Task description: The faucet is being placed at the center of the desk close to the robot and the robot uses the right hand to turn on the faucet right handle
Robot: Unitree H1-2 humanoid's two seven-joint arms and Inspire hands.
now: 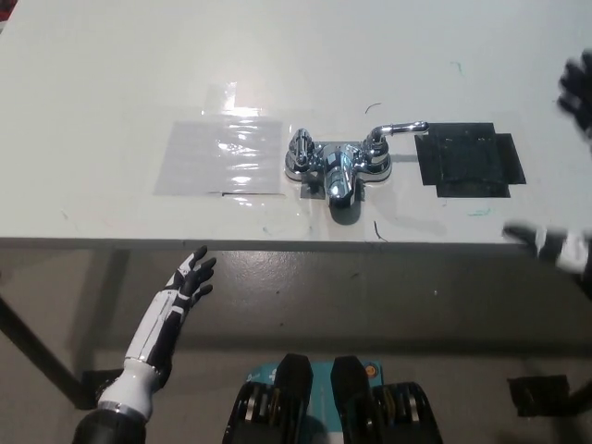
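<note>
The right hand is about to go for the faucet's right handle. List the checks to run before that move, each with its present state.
1. Faucet stands on the desk, central and near the front edge: ok.
2. Right handle is uncovered, with its lever pointing to the robot's right: ok.
3. Right hand on the handle: not ok. It is at the picture's right edge, apart from the handle.
4. Right hand's pose: cannot tell, as it is blurred.
5. Left hand is open, below the desk edge and away from the faucet: ok.
6. Desk beside the handle holds only a flat black tape patch: ok.
</note>
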